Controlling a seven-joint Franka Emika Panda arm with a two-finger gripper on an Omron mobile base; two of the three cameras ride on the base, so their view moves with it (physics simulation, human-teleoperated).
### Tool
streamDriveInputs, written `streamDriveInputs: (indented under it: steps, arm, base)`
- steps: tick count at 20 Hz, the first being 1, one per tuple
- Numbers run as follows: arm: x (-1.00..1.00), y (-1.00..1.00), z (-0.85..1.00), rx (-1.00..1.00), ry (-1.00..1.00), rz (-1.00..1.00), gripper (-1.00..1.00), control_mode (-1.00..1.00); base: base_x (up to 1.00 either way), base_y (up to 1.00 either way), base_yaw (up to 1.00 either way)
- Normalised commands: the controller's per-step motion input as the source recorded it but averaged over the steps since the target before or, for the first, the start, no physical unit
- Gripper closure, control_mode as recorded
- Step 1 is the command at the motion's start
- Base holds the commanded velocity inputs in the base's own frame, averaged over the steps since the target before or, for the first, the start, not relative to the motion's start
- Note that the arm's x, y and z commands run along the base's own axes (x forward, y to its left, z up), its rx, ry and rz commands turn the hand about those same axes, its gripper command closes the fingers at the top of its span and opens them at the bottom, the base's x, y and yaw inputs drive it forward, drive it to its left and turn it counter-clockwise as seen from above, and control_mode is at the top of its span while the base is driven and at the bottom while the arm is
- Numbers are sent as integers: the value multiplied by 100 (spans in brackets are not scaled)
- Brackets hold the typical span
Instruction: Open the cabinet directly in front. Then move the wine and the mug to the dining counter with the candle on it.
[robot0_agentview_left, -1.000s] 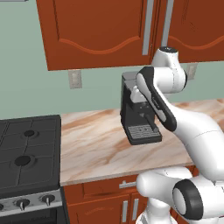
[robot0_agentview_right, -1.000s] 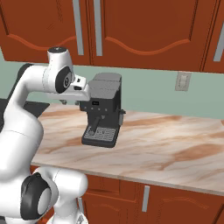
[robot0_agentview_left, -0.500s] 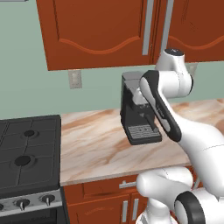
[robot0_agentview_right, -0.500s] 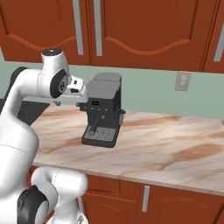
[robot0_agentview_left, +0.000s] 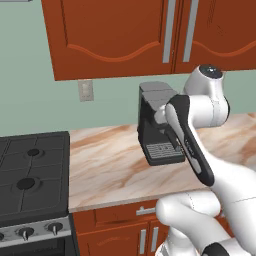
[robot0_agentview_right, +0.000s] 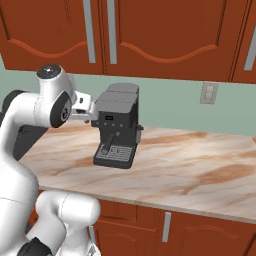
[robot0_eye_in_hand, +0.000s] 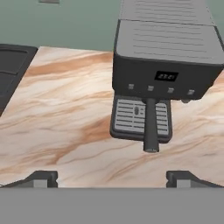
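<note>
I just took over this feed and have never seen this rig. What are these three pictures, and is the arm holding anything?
It is a white robot arm on a driving base in a simulated kitchen. Two pictures come from cameras on the base, behind the arm to its left and right. The third looks along the gripper; its jaws stand wide apart and hold nothing. On the marble worktop stands a black coffee machine, with a cooktop beside it. Above hangs the cabinet, doors shut.

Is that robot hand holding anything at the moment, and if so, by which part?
Nothing is held. The gripper is open, its fingertips wide apart with only bare worktop between them, short of the coffee machine.
</note>
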Motion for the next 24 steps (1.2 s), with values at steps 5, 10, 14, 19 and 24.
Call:
streamDriveInputs:
  steps: [5, 10, 14, 19, 24]
  arm:
    - [-15, -1, 12, 1, -22, 0, -100, -100]
    - [-17, 0, 28, 1, -25, 0, -100, -100]
    - [-11, 0, 33, 2, -28, 0, -100, -100]
    - [-7, 0, 39, 3, -26, 0, -100, -100]
    - [-5, 0, 38, 3, -24, 0, -100, -100]
  base:
    - [0, 0, 0]
    - [0, 0, 0]
    - [0, 0, 0]
    - [0, 0, 0]
    - [0, 0, 0]
